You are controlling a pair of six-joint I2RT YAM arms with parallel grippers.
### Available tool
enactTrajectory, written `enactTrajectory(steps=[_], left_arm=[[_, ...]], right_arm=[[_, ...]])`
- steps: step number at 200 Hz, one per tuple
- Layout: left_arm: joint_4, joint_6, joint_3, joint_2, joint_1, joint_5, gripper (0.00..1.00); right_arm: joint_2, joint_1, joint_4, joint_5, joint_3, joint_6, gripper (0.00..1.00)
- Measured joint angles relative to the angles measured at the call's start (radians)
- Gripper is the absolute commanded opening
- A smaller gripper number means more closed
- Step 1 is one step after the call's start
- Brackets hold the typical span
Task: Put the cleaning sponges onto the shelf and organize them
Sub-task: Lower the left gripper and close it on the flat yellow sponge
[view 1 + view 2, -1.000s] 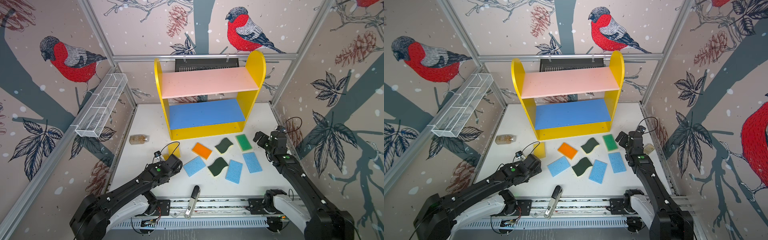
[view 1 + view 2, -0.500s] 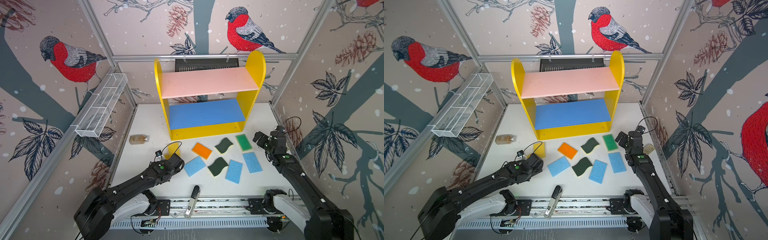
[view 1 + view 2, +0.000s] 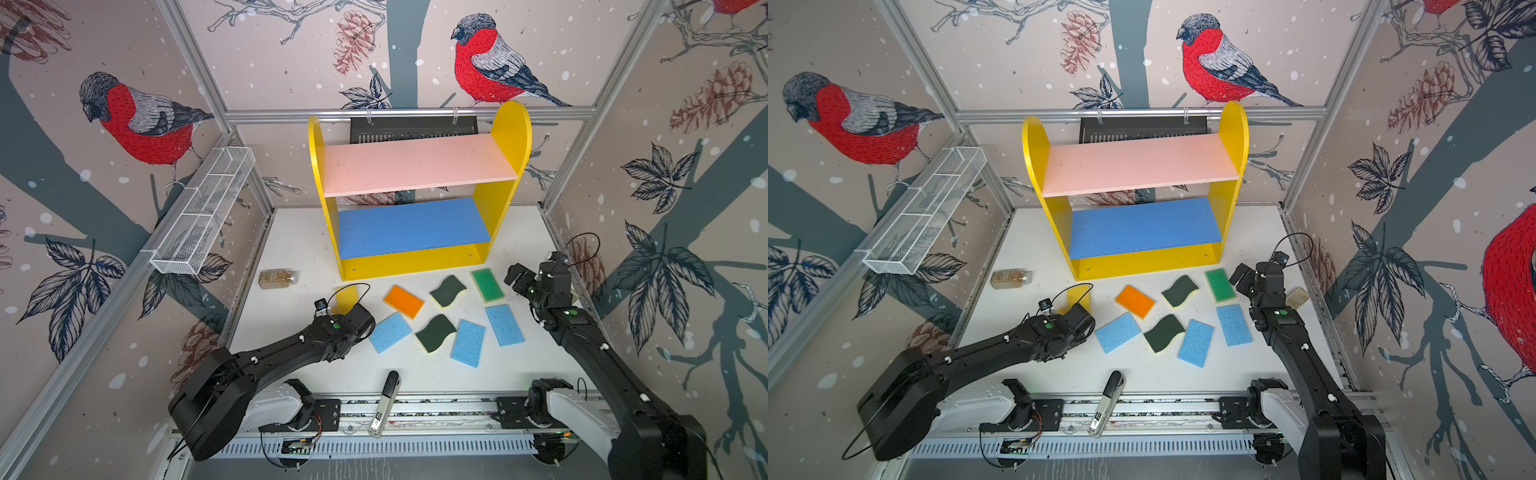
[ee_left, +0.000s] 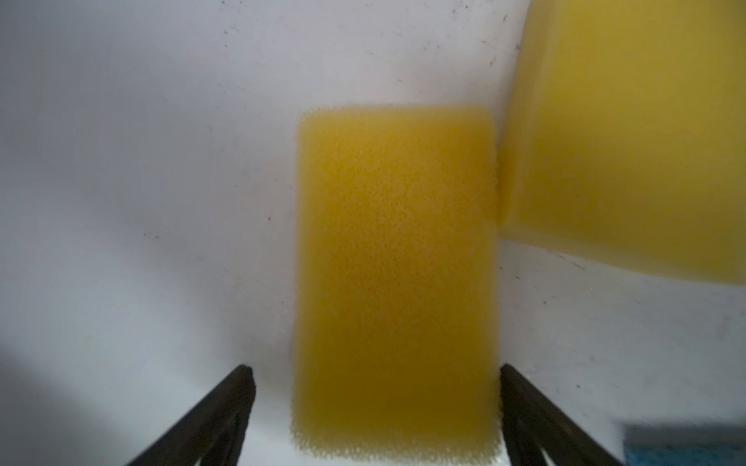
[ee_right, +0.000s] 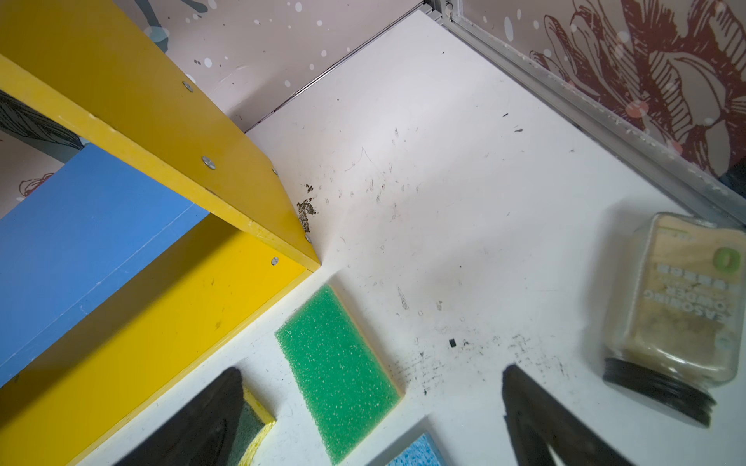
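1. Yellow is the colour to watch in both top views. Over the last second your left claw (image 3: 356, 316) has sunk lower over the yellow sponge (image 3: 347, 296), which lies on the counter (image 3: 299, 245) just in front of the shelf (image 3: 411, 264). The right claw (image 3: 517, 279) has not moved and hangs wide open beside the green-topped sponge (image 3: 487, 285). Both shelf boards are bare and eight more sponges lie flat, so I judge this to be the first pick.
2. Left wrist view: the fingers (image 4: 226, 407) straddle the yellow sponge, one at its edge and the other clear of it. The claw is open with nothing gripped, though it is just starting to narrow. The sponge's far corner sits just beside a second yellow sponge, so lift before you swing. The other side is bare counter.
3. Right wrist view: the claw's tips stand wide apart, with counter, a corner of a blue sponge and most of the green-topped sponge between them. That sponge lies near the shelf's front edge. A seasoning jar (image 5: 682, 306) lies by the wall rail, and there is free room between the two.
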Motion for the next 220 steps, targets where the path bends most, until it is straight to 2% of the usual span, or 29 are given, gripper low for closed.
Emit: enactTrajectory(steps=[55,157,191,220], left_arm=[[0.042,0.021,0.014,0.068,0.001,-0.016,0.9],[0.166,0.087,-0.097,-0.048,0.068,0.051,0.85],[0.189,0.11,-0.111,-0.05,0.076,0.048,0.74],[0.216,0.131,-0.124,-0.054,0.08,0.044,0.71]], right_arm=[[0.037,0.001,-0.001,-0.008,0.015,0.0,1.0],[0.059,0.022,-0.005,-0.012,0.029,-0.004,1.0],[0.059,0.037,-0.008,-0.015,0.03,-0.005,1.0],[0.053,0.059,-0.021,-0.037,0.034,-0.012,0.99]])
